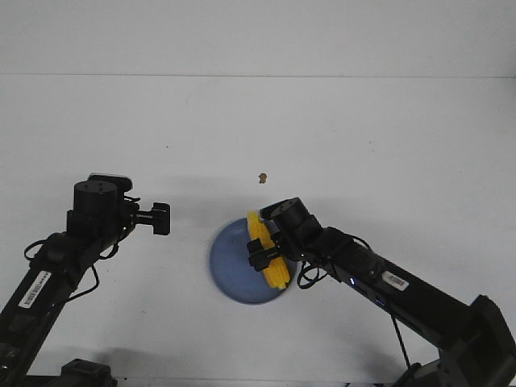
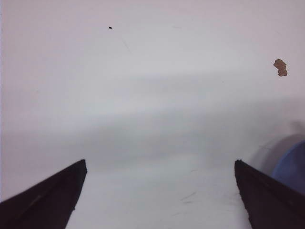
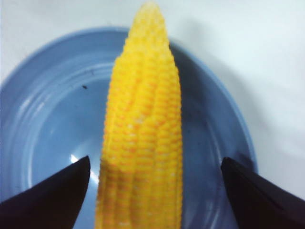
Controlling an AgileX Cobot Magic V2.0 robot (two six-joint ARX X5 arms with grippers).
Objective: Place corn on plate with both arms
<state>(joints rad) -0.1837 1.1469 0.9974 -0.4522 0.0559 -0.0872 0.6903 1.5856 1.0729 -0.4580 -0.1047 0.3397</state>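
Note:
The yellow corn [image 1: 278, 276] lies on the right half of the blue plate [image 1: 234, 270], its pointed end over the far rim. My right gripper [image 1: 264, 250] is open and straddles the cob's middle. In the right wrist view the corn [image 3: 143, 143] lies along the plate [image 3: 52, 114] between the right gripper [image 3: 155, 159] fingers, with a gap on each side. My left gripper [image 1: 161, 218] is open and empty, left of the plate. In the left wrist view the left gripper [image 2: 160, 162] is over bare table, and the plate's edge [image 2: 293, 167] shows beside one finger.
A tiny brown speck [image 1: 261, 177] lies on the white table [image 1: 363, 137] beyond the plate; it also shows in the left wrist view [image 2: 280, 67]. The right arm [image 1: 387, 282] stretches from the front right corner to the plate.

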